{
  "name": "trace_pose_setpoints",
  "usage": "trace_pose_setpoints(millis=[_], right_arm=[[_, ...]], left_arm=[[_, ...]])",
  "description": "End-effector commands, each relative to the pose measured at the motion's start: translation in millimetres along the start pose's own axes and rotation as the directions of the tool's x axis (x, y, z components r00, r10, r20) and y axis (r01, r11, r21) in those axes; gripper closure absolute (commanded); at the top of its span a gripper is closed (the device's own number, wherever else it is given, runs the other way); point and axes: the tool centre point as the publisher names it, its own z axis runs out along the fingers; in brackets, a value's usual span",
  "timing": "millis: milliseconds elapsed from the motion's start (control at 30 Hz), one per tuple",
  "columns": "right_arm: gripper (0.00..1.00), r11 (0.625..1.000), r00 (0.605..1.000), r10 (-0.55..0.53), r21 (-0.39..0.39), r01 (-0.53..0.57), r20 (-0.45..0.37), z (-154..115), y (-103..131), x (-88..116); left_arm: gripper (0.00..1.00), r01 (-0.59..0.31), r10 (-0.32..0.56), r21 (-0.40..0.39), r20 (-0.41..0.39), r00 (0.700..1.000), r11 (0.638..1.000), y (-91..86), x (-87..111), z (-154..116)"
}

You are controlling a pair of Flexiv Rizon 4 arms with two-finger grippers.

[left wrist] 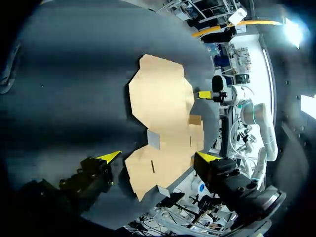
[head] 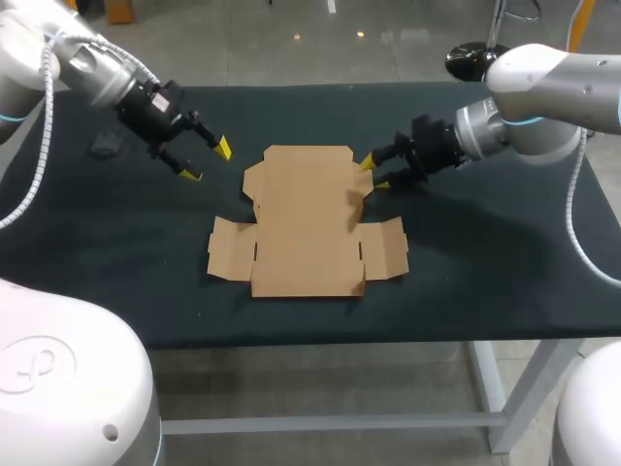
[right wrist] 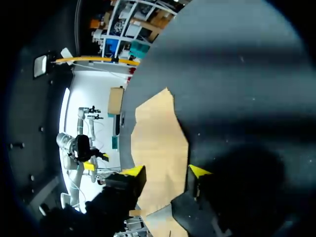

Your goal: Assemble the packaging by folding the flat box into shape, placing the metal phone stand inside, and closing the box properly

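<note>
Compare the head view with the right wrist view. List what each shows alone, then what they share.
Head view only: the whole flat box with all its flaps spread out, and a small dark object near the table's far left corner. Right wrist view only: a close look at the box's edge lying between the open fingers of the right gripper. Both: the unfolded box, the right gripper at its edge, and the dark table.
</note>
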Motion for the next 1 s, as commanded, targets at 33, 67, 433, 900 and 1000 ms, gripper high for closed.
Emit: trace_pose_setpoints(millis=[33, 67, 433, 900, 1000], right_arm=[[0.42, 1.000, 1.000, 0.001, 0.015, -0.001, -0.018, 7.5, 6.8, -3.0], [0.41, 1.000, 1.000, 0.001, 0.015, -0.001, -0.020, 8.9, 7.3, -2.8], [0.44, 1.000, 0.997, -0.003, 0.005, 0.004, -0.071, 24.2, 14.4, 2.8], [0.51, 1.000, 0.996, -0.021, 0.015, 0.022, -0.090, 37.8, 23.8, 4.8], [0.54, 0.999, 0.995, -0.031, 0.018, 0.033, -0.100, 40.7, 25.4, 5.9]], left_arm=[[0.00, 0.004, -0.004, -0.005, -0.003, 1.000, 1.000, -1.0, -3.9, -2.6], [0.00, 0.006, -0.006, -0.004, -0.004, 1.000, 1.000, -1.2, -4.8, -3.1], [0.00, 0.010, -0.010, 0.004, -0.006, 1.000, 1.000, -5.2, -9.5, -8.0], [0.00, 0.011, -0.011, 0.008, -0.001, 1.000, 1.000, -7.0, -12.7, -13.0], [0.00, 0.010, -0.010, 0.008, -0.002, 1.000, 1.000, -6.9, -13.6, -13.2]])
